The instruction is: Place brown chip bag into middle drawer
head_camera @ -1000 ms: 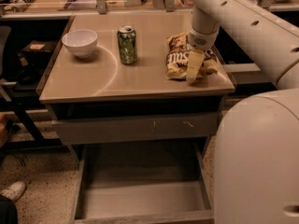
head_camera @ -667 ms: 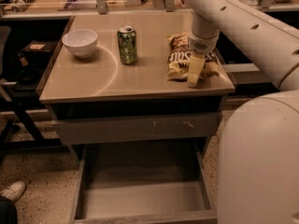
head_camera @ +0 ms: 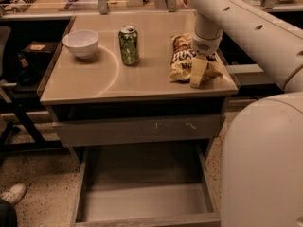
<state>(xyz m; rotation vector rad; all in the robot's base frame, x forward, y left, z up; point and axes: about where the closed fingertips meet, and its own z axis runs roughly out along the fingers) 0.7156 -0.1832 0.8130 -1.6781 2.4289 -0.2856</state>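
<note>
Lying flat on the right side of the smooth tan tabletop (head_camera: 109,82), the brown chip bag (head_camera: 182,56) shows crinkled brown-and-cream foil with large white lettering. The gripper (head_camera: 199,72) sits low on the bag's right front part, a pale wedge-shaped piece resting against the foil. Whether it has a hold on the bag cannot be told from this view. Above it rises the arm (head_camera: 236,18), a thick, rounded white tube dotted with small dark holes.

Left of the bag, apart from it, stands an upright green can (head_camera: 129,45), cylindrical and printed. Farther left sits a round white bowl (head_camera: 81,42). Under the tabletop is a flat grey drawer front (head_camera: 142,129) with pale scratch marks. Below that, the middle drawer (head_camera: 142,200) is pulled out, a wide grey metal tray with a plain flat floor and low side walls.
</note>
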